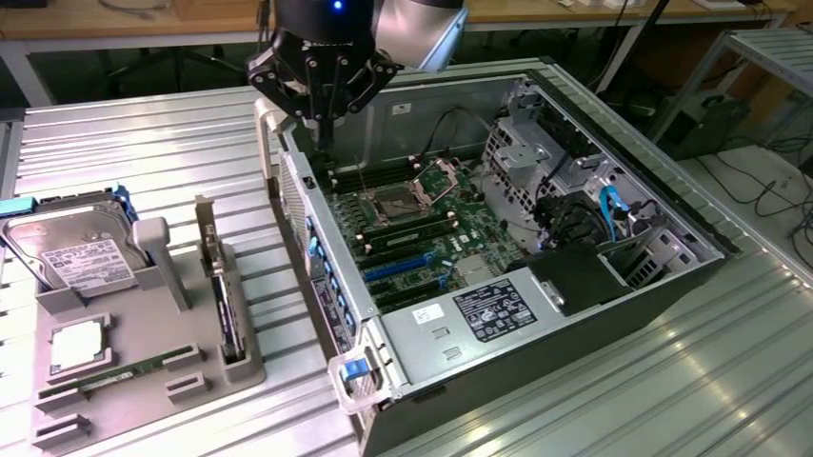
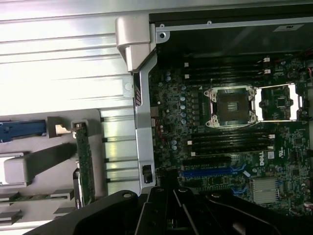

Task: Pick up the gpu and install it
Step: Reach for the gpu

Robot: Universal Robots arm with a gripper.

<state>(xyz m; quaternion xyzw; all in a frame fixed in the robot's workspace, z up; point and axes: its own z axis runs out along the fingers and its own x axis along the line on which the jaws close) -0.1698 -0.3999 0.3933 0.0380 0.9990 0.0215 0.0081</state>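
Note:
The gpu (image 1: 225, 303) is a thin dark green card with a silvery bracket at one end. It stands on edge in a slot of the grey holder tray (image 1: 152, 390), on the exterior view's left. The wrist view shows the gpu (image 2: 84, 166) upright beside the case wall. My gripper (image 1: 324, 138) hangs shut and empty over the far left corner of the open computer case (image 1: 559, 314), well apart from the card. Its black fingers (image 2: 168, 208) come together above the motherboard (image 2: 230, 127), near the case wall.
The tray also holds a silver hard drive (image 1: 79, 259) with a white label, a square chip (image 1: 79, 343) and a narrow green RAM stick (image 1: 121, 369). Inside the case are the CPU socket (image 1: 394, 205), blue slots (image 1: 400, 267), cables and a drive cage (image 1: 597, 219). Ribbed metal table surrounds everything.

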